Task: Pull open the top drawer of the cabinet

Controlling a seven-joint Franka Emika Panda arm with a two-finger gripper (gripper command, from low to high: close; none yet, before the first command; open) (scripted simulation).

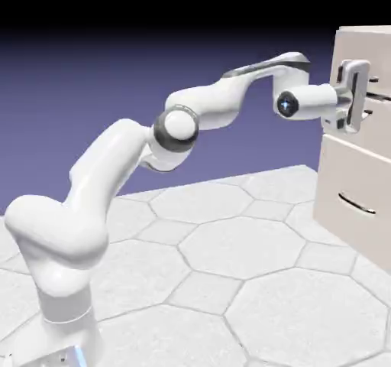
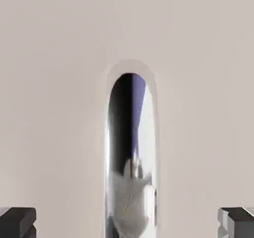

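In the exterior view, the cabinet is cut off by the right edge, so its far side is out of sight. The top drawer is at its upper end, near the picture's top right; its front is also cut off at the right, and the white gripper covers part of it. Only a short dark piece of the top handle shows beside the gripper. A middle handle is mostly hidden too, while the curved bottom handle shows whole. The fingers can't be made out here, nor whether they touch anything. The top drawer's front faces the arm, toward the exterior view's left and partly toward the camera. The front's long axis runs across the cabinet, sloping slightly down to the right, and the top handle lies along it.

In the hand view, a pale drawer front fills the background; which drawer it belongs to can't be told from this view alone. A shiny handle stands upright in the middle, its rounded end up and its other end cut off by the bottom edge. Mirror-like reflections blur its shape. The fingertips are wide apart, one on each side of the handle and clear of it in the picture, with nothing clamped between them. Both are cropped at the bottom corners.
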